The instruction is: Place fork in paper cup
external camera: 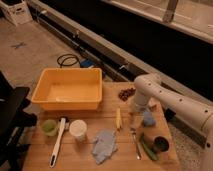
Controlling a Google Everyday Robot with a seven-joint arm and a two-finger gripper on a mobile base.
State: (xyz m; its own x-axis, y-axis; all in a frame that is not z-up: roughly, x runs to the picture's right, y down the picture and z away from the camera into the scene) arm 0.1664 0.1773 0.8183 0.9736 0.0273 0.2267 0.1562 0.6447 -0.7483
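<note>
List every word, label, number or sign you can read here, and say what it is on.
None: no text can be read anywhere.
On the dark can: any label is too blurred to read.
On the paper cup: plain white, no print shows.
On the claw, which hangs over the table just above the fork: no markings show.

High camera overlooks table [75, 156], gripper [133, 118] at its right

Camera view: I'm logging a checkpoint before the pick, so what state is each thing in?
fork: lying flat on the table.
paper cup: upright, no fork inside.
green cup: upright.
yellow tub: upright, looks empty.
dark can: upright.
blue cloth: crumpled on the table.
gripper: pointing down, just beyond the fork.
</note>
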